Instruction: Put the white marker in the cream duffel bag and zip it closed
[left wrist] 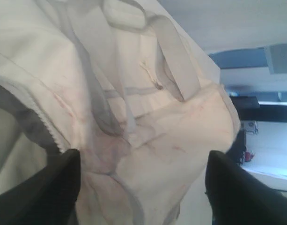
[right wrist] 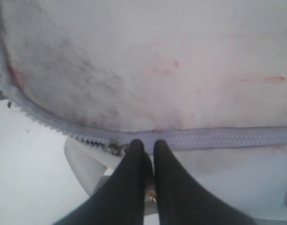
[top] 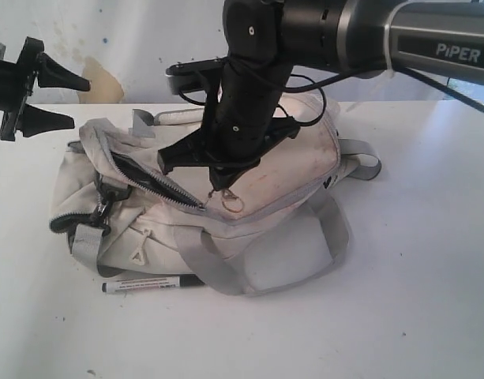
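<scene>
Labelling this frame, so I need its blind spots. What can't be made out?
- Exterior view: inside of the cream duffel bag, dark behind the open zipper gap.
- Exterior view: print on the white marker, too small.
- Right wrist view: what the right gripper pinches, if anything; its own fingers cover it.

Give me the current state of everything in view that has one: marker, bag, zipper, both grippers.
Marker: capped, lying on the table in front of the bag, not inside it.
Bag: slumped on the table, not fully closed.
Zipper: partly open, gaping at the left end, closed beyond the zipper pull.
Left gripper: open, empty, clear of the bag.
Right gripper: shut, apparently pinching the zipper pull.
</scene>
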`<state>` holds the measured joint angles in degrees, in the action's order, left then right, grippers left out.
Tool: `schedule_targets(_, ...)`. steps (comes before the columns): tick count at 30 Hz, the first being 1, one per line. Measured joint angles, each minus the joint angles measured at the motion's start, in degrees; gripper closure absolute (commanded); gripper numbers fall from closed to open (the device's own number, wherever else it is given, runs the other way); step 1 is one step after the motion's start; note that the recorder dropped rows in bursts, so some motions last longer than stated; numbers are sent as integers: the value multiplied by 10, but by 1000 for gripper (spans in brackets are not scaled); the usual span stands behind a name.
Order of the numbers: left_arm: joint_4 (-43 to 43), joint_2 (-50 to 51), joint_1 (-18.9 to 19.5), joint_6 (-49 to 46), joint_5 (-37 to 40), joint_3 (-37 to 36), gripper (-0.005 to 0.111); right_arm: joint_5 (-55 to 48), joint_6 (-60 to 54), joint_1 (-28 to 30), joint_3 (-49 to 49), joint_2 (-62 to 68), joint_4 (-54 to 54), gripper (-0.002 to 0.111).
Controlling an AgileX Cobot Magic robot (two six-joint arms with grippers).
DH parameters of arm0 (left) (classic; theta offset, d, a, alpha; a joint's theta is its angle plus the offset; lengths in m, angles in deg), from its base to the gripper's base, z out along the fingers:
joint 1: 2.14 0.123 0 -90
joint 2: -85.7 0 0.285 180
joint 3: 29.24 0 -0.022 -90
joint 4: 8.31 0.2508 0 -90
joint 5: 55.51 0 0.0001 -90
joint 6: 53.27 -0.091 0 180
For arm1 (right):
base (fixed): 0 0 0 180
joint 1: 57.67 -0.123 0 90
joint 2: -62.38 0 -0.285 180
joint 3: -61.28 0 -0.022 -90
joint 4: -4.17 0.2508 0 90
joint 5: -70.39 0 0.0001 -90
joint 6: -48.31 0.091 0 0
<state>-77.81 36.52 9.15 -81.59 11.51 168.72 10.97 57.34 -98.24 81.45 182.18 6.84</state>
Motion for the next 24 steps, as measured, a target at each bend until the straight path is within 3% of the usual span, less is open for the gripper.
schedule_targets(6, 37, -42, 0, 48, 20, -9, 47, 28, 0, 0, 0, 0, 26, 108)
schedule_targets(16, 74, -160, -7, 81, 25, -120, 48, 39, 0, 0, 0, 0, 28, 108)
schedule_targets(24, 75, -229, -53, 65, 28, -227, 48, 40, 0, 0, 0, 0, 28, 108)
